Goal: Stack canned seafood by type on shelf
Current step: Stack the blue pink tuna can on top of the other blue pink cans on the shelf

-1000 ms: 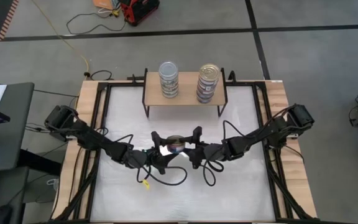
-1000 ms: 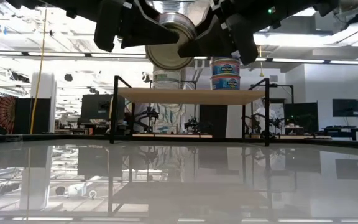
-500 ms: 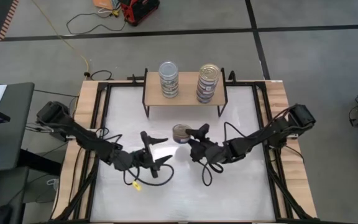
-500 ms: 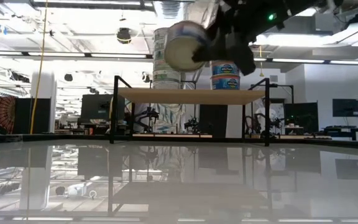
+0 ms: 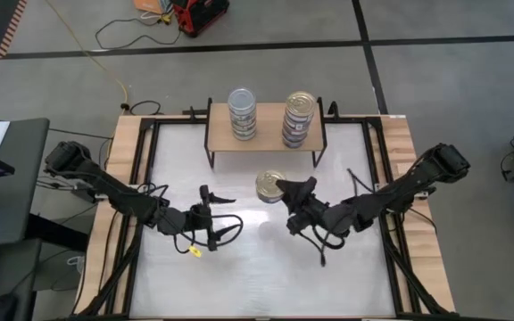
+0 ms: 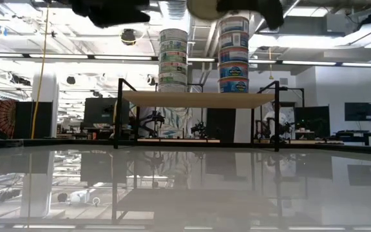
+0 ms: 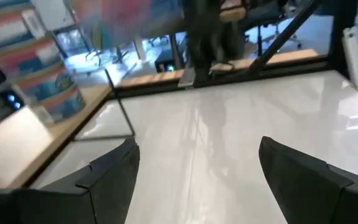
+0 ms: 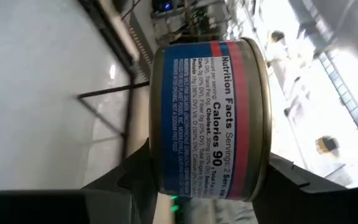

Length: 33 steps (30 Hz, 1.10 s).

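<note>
The shelf (image 5: 269,135) stands at the table's far middle on black legs and bears two stacks of tins: a left stack (image 5: 242,113) and a right stack (image 5: 298,118). In the low view both the left stack (image 6: 173,61) and the right stack (image 6: 233,55) rise off the board (image 6: 198,98). Just in front of the shelf my right gripper (image 5: 284,187) is shut on one gold-lidded tin (image 5: 266,185), held high above the table. My left gripper (image 5: 233,212) is open and empty, left of the tin; its fingers (image 7: 110,180) stand wide apart. My right gripper pinches the tin by its two flat ends: one finger (image 8: 284,177) lies on the lid side, the other (image 8: 132,177) under the bottom. The fingers come about level from the table's right. The tin's label wall (image 8: 207,118) faces the wrist. It is upright, lid up, lifted clear.
A black tube frame (image 5: 145,169) runs round the white tabletop (image 5: 257,276). A loose cable with a yellow tag (image 5: 194,251) hangs by the left gripper. Wide bare tabletop lies in front of both arms.
Both grippers were at the tin in the table's middle. My left gripper has come away from it and drawn back toward the table's left. My right gripper has risen toward the shelf and rolled, turning the tin from bottom facing the near edge to lid up.
</note>
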{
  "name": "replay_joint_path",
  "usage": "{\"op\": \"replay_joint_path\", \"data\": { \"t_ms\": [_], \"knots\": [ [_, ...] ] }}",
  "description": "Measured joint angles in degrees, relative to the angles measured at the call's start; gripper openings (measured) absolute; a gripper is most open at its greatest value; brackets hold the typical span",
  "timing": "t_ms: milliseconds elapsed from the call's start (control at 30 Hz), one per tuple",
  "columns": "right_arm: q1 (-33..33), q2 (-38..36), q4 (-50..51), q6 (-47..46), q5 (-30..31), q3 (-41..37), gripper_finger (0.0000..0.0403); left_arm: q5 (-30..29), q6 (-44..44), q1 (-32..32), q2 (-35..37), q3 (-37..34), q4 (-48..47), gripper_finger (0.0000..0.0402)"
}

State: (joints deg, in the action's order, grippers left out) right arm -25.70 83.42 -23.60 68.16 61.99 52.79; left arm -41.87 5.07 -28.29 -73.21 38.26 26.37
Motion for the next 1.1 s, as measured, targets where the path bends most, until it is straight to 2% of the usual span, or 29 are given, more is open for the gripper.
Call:
{"op": "replay_joint_path", "data": {
  "t_ms": [167,300,433,600,800,867,1100],
  "knots": [
    [2.01,-3.42,-2.05,13.32,-0.01,2.65,0.0225,0.27,-1.11,2.08,-0.02,-0.96,0.41,0.0316],
    [6.39,-7.14,-1.39,16.41,0.07,4.64,0.023,1.7,-1.52,3.87,-0.02,-0.96,1.51,0.0316],
    [10.23,-11.28,1.68,18.8,0.05,8.07,0.0227,6.27,-1.34,6.7,0.04,-0.96,1.8,0.0316],
    [14.55,-14.38,8.75,20.29,-0.35,11.42,0.0228,14.31,-0.43,12.32,0.15,-0.96,1.84,0.0316],
    [19.59,-16.38,25.51,19.99,-0.42,14.92,0.023,28.44,-3.38,20.7,0.15,-0.96,1.53,0.0316],
    [20.58,-16.56,28.38,19.69,-0.55,15.45,0.0228,31.07,-4.16,22.26,0.15,-0.96,1.34,0.0316],
    [24.9,-16.68,34.73,18.04,-1.76,15.94,0.0231,29.12,-2.82,22.08,0.17,0.73,1.33,0.0316]
  ]
}}
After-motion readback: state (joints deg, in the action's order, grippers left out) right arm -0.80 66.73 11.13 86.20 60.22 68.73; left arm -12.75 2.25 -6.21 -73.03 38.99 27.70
